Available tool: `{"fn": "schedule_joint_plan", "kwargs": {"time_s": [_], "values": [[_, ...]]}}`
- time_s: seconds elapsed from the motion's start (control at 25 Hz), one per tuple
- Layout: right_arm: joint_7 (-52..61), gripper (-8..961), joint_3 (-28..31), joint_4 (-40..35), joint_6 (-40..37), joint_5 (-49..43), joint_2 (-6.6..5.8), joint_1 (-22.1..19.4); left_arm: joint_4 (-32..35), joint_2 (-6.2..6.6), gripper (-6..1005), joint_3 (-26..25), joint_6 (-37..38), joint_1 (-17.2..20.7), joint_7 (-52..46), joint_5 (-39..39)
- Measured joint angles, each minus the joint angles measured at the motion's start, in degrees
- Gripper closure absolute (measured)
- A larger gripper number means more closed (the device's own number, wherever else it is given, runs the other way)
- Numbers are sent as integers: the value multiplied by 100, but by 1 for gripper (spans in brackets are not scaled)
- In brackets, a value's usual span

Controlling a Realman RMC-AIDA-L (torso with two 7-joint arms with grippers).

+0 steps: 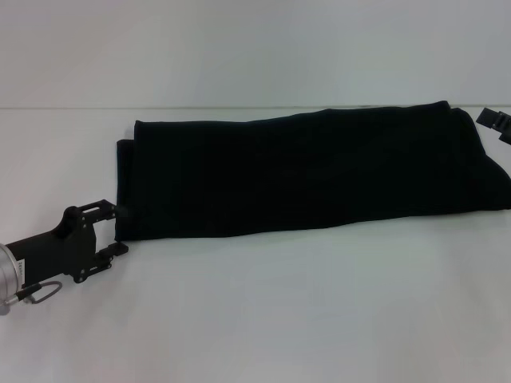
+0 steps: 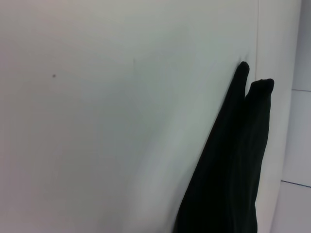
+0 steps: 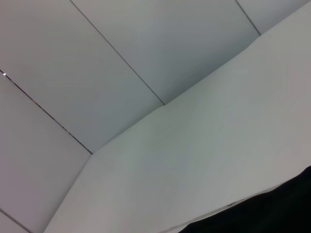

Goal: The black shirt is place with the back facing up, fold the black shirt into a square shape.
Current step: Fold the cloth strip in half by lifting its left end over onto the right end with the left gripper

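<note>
The black shirt point(image 1: 303, 171) lies on the white table point(image 1: 263, 311) as a long folded strip running from left to right, plain side up. Its two layered ends show at the left edge. My left gripper point(image 1: 116, 230) is at the strip's near left corner, with its fingers spread apart and holding nothing. Part of my right gripper point(image 1: 495, 121) shows at the far right, just beyond the shirt's right end. The shirt also shows in the left wrist view point(image 2: 233, 170) and in a corner of the right wrist view point(image 3: 277, 213).
The table's far edge point(image 1: 64, 108) runs across behind the shirt, close to the shirt's far right corner. White table surface lies in front of the strip. Pale wall panels point(image 3: 97, 58) stand beyond the table.
</note>
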Motion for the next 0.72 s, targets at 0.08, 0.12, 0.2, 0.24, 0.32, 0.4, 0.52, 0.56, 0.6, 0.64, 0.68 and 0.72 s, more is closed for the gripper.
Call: {"fn": "schedule_joint_plan", "kwargs": {"time_s": [0.08, 0.12, 0.2, 0.24, 0.32, 0.4, 0.52, 0.56, 0.6, 0.64, 0.68, 0.72], "values": [[4, 90, 0, 0, 0, 0, 0, 4, -14, -4, 357, 6, -60, -17, -4, 2], [8, 90, 0, 0, 0, 0, 0, 5, -29, -5, 357, 8, -96, -26, -6, 3], [18, 90, 0, 0, 2, 0, 0, 4, -51, -5, 357, 7, -139, -33, -6, -6], [22, 90, 0, 0, 10, 0, 0, 4, -61, -5, 357, 6, -161, -39, -7, -16], [28, 90, 0, 0, 22, 0, 0, 5, -63, -5, 357, 7, -187, -55, -8, -17], [30, 90, 0, 0, 26, 0, 0, 12, -89, -4, 357, 10, -236, -87, -7, -17], [31, 90, 0, 0, 26, 0, 0, 26, -181, -12, 356, 16, -354, -154, 2, -24], [31, 90, 0, 0, 26, 0, 0, 28, -207, -16, 356, 18, -387, -178, 7, -22], [32, 90, 0, 0, 26, 0, -1, 30, -231, -18, 356, 18, -415, -204, 16, -17], [32, 90, 0, 0, 26, 0, -3, 31, -260, -21, 356, 19, -445, -240, 28, -10], [32, 90, 0, 0, 25, 0, -5, 31, -279, -36, 356, 19, -474, -282, 39, 3], [32, 90, 0, 0, 24, 0, -6, 31, -286, -46, 356, 19, -496, -310, 44, 8]]}}
